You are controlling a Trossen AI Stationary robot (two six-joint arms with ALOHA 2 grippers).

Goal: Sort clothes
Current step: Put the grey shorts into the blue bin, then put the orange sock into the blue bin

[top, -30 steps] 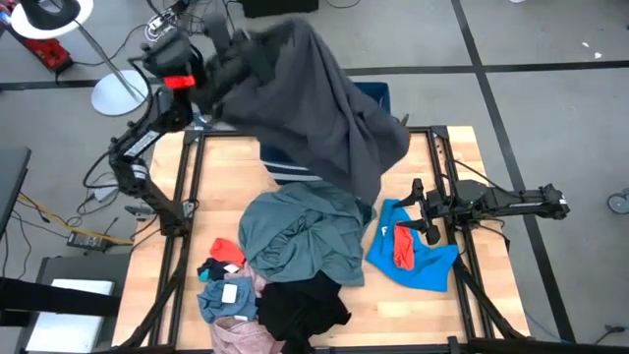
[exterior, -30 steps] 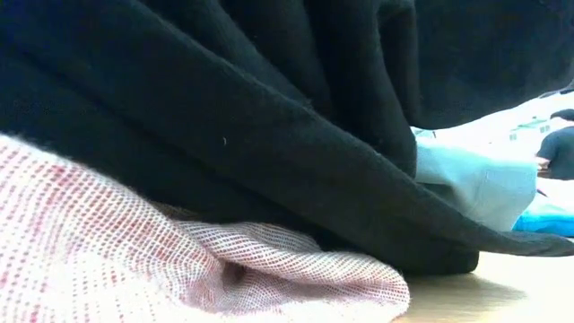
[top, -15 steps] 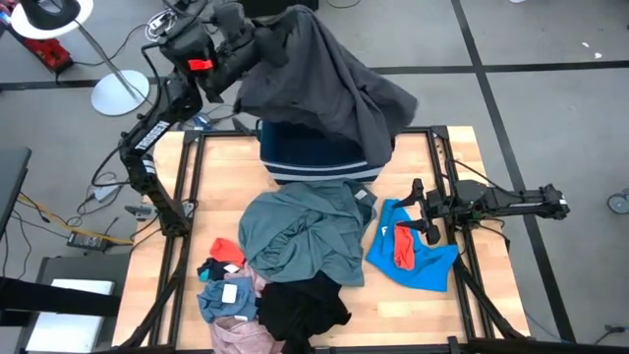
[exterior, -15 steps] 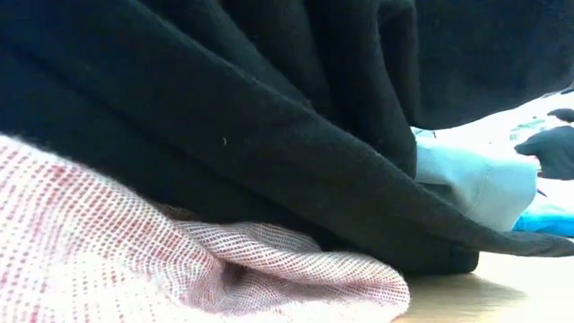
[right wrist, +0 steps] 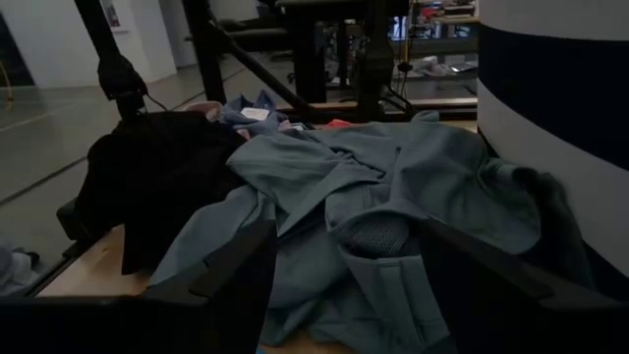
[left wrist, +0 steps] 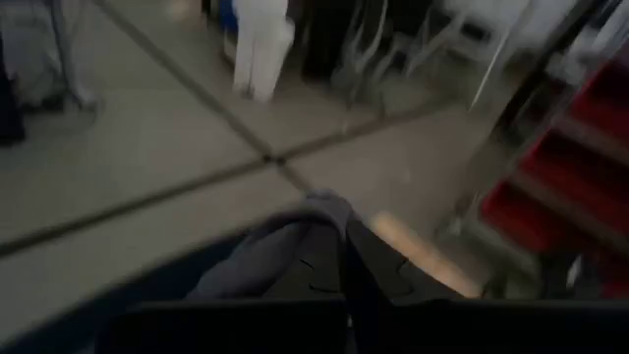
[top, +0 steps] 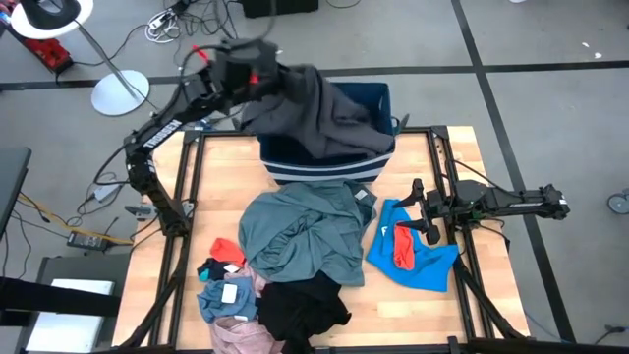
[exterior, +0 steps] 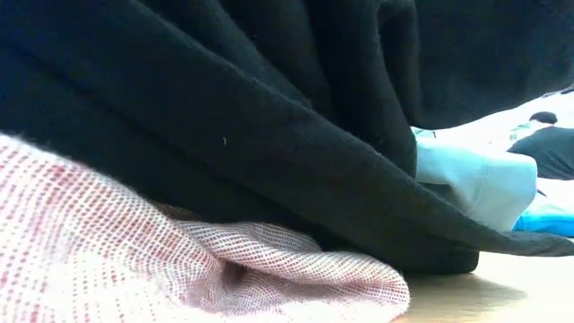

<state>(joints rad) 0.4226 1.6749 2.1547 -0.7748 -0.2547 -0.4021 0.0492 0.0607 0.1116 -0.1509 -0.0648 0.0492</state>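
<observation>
The left gripper (top: 257, 77) hangs over the far left corner of the dark blue bin (top: 378, 98), its fingers (left wrist: 346, 285) pinched together on a fold of the large grey garment (top: 319, 113). From that grip the garment drapes to the right and toward the near side, piling into the bin and spilling over its rim.

Nearer than the bin, the teal garment (top: 300, 234) lies spread on the table (top: 221, 187). Left of it and closer to the front edge lie a small red-orange piece (top: 227, 251), a blue-grey piece (top: 226, 295), the pink garment (top: 241, 334) and the black garment (top: 303, 307).

The right gripper (top: 420, 211) rests at the table's right side with fingers spread apart, holding nothing. The bright blue garment (top: 418, 261) lies directly under and just nearer than it, an orange-red piece (top: 403, 246) on top.
</observation>
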